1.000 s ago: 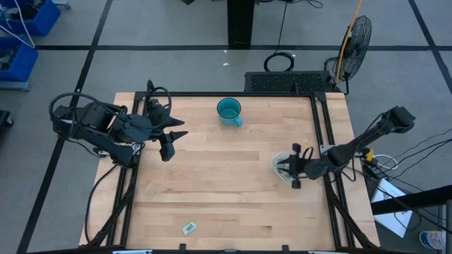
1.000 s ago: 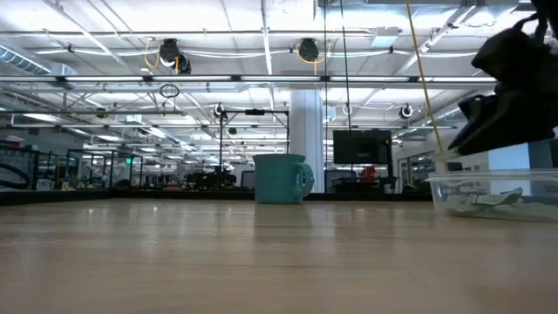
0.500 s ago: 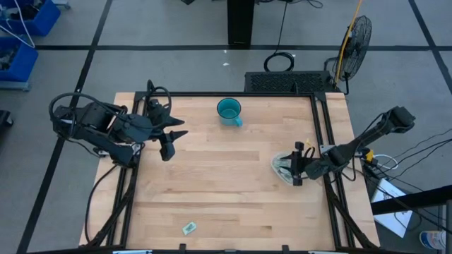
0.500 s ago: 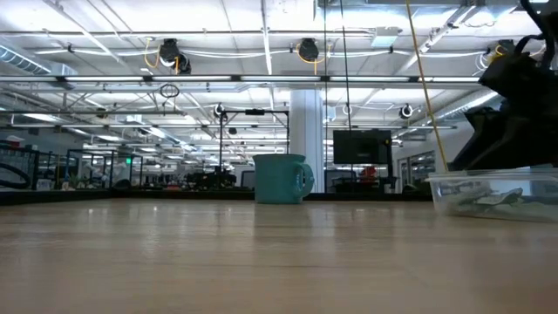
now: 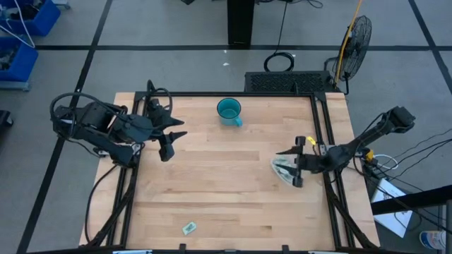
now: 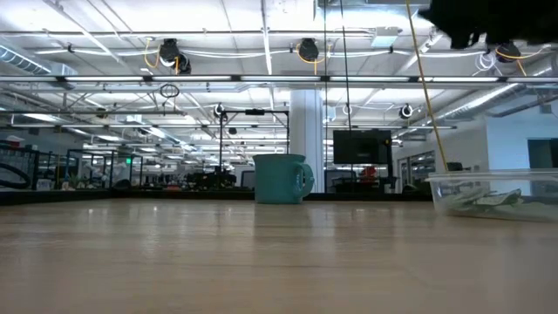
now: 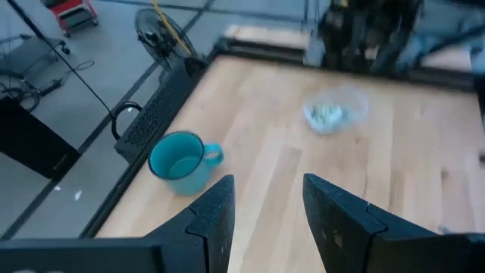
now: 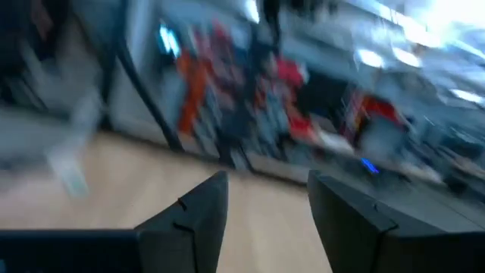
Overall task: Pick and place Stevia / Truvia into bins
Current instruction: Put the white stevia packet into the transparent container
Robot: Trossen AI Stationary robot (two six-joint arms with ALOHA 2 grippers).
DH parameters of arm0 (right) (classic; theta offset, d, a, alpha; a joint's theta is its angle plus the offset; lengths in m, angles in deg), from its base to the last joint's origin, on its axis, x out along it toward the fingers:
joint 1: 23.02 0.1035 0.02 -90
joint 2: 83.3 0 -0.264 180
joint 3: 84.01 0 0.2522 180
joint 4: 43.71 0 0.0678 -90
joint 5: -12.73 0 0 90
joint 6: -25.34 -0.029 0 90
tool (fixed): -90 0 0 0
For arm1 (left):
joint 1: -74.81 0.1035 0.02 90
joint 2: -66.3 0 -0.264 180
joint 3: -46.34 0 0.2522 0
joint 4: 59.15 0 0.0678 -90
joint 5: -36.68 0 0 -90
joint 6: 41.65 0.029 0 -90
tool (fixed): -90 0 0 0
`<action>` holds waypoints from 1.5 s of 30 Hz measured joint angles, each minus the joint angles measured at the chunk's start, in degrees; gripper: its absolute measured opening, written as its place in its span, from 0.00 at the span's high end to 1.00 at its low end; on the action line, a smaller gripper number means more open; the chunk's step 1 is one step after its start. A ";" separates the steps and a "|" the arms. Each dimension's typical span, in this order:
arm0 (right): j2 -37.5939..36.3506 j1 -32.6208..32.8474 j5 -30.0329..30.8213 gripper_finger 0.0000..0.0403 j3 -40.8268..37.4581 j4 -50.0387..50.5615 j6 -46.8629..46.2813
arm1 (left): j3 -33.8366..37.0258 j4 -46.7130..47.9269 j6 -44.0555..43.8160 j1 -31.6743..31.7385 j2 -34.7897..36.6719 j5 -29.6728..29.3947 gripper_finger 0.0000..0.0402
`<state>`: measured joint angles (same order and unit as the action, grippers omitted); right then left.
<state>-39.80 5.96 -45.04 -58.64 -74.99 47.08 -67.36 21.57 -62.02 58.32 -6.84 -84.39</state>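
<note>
- Overhead, the right gripper [image 5: 292, 166] hung above the clear tub [image 5: 284, 169] at the table's right edge, fingers spread apart and holding nothing. Pale sachets [image 5: 284, 167] lay inside the tub, and one sachet [image 5: 188, 228] sat alone near the front edge, well left of it.
- Also from above, the left gripper [image 5: 171, 138] waited at the far left corner, fingers wide and empty, with the teal mug [image 5: 229, 111] off to its right.
- From table height, the tub [image 6: 493, 192] stood at the right with sachets [image 6: 488, 201] heaped low in it; the right arm [image 6: 488, 19] showed only as a dark shape high above it.
- The left wrist camera looked between its own open fingers [image 7: 211, 220] at the mug [image 7: 182, 161] and the tub [image 7: 335, 112] beyond.
- The right wrist camera was smeared; its fingers [image 8: 193, 214] stood parted, nothing between them.
- To my eye the drop was done. Doing the next bit well would mean coming flat onto the lone sachet.
</note>
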 joint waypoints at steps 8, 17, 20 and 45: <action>0.02 -0.03 -8.22 0.56 0.00 -14.98 0.30 | 6.25 2.13 3.81 -2.67 -2.65 16.79 0.59; 0.02 -0.03 -8.18 0.56 0.00 -15.03 1.13 | 30.87 -15.06 -1.94 -11.86 -6.85 32.46 0.59; 0.02 -0.03 -8.17 0.57 0.00 -13.89 1.08 | 39.37 -27.30 -4.34 -14.44 -9.48 35.70 0.59; 0.02 -0.03 -8.11 0.58 0.00 -13.86 1.65 | 47.34 -54.31 1.77 -19.25 -28.10 38.89 0.59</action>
<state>-39.78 5.93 -53.15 -58.64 -88.84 48.73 -20.02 -32.74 -60.24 39.07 -34.95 -45.50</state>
